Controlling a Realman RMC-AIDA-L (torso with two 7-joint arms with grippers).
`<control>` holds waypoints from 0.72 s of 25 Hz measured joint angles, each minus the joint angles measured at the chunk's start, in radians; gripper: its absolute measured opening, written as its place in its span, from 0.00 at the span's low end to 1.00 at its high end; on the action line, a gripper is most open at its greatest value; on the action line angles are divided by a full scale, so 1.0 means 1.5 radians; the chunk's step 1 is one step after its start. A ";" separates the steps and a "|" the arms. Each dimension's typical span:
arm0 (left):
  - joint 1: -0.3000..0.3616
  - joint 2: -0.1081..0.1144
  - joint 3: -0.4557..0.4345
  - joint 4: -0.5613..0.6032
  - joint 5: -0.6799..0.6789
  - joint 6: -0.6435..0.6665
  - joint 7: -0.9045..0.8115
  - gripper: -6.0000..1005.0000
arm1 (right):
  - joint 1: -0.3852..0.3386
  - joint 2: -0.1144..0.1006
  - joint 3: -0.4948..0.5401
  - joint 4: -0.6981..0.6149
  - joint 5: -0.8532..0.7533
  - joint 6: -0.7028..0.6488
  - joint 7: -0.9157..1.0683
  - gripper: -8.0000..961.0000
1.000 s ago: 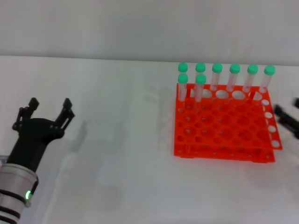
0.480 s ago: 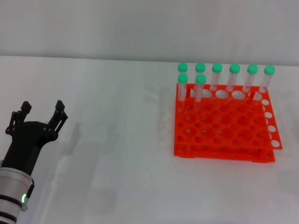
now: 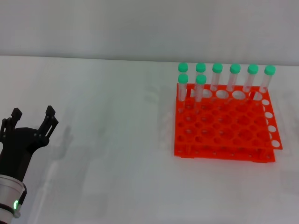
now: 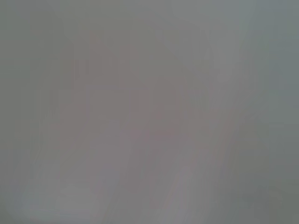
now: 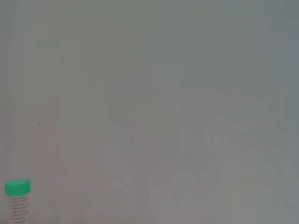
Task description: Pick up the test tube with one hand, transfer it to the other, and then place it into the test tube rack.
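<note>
- My left pincer (image 3: 31, 115) has slid back toward my body and toward the left edge of the bench (image 3: 117, 158) over the last second; it sat farther forward and farther in a moment ago.
- Its fingers are spread wide with nothing between them, and they hang over bare bench, well apart from the rack (image 3: 223, 123).
- My right pincer has gone from the head view altogether. A second ago a dark piece of it showed at the right edge beside the rack; now I cannot see it, so I cannot tell how its fingers stand.
- The right wrist view shows only one green cap (image 5: 17, 187) at its border, with a little of the tube below it.
- The tubes all stand upright in the orange rack: six along the far row and two (image 3: 200, 91) in the row just in front, at the left end.
- No tube lies loose on the bench and neither pincer carries one.
- I judge that the placing is done and both arms are pulling away, so this round looks finished.
- I cannot tell which of the eight is the tube just placed.
</note>
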 joint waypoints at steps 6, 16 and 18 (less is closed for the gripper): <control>0.001 0.000 0.000 0.000 -0.007 0.000 -0.033 0.88 | -0.001 -0.001 0.000 0.001 0.000 0.000 0.000 0.91; -0.018 0.000 -0.001 -0.009 -0.007 -0.005 -0.041 0.88 | 0.004 -0.001 0.000 0.009 0.001 -0.003 -0.001 0.91; -0.020 0.000 -0.001 -0.009 -0.007 -0.005 -0.041 0.88 | 0.004 -0.001 0.000 0.009 0.000 -0.002 -0.006 0.91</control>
